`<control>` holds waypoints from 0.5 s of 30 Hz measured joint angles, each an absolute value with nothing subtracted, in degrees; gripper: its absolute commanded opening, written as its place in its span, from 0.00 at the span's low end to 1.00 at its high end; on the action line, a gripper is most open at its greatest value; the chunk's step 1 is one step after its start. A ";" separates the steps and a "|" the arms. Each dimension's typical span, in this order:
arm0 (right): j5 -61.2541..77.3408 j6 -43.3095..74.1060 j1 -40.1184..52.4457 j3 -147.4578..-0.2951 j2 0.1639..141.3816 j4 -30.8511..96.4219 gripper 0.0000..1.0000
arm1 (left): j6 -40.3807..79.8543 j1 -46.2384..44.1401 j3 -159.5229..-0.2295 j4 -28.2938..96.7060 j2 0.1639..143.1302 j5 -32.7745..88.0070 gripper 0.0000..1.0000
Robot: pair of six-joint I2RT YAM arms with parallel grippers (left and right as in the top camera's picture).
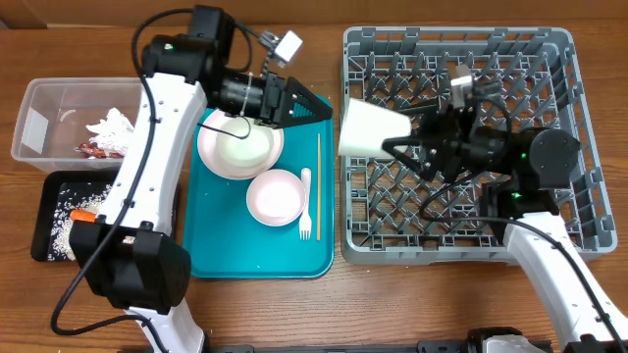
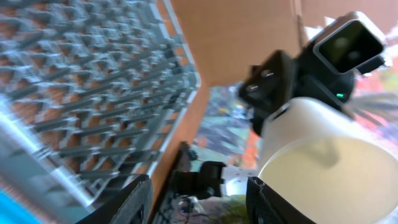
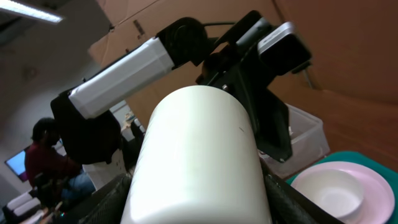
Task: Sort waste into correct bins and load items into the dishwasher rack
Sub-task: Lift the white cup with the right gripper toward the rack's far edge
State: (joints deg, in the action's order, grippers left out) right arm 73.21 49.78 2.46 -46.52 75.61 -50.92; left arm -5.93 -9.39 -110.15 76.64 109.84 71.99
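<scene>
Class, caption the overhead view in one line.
Right gripper holds white cup sideways at the grey rack; left gripper open above the teal tray.

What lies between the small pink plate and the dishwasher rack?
Overhead view: the white fork, then the wooden chopstick, both on the teal tray, lie between the pink plate and the rack.

No text, label, brand or number is legible in any view.
</scene>
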 measured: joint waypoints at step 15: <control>74.72 52.16 -14.13 -68.95 76.18 -25.69 0.38 | -3.97 -7.77 -110.15 72.07 109.84 52.21 1.00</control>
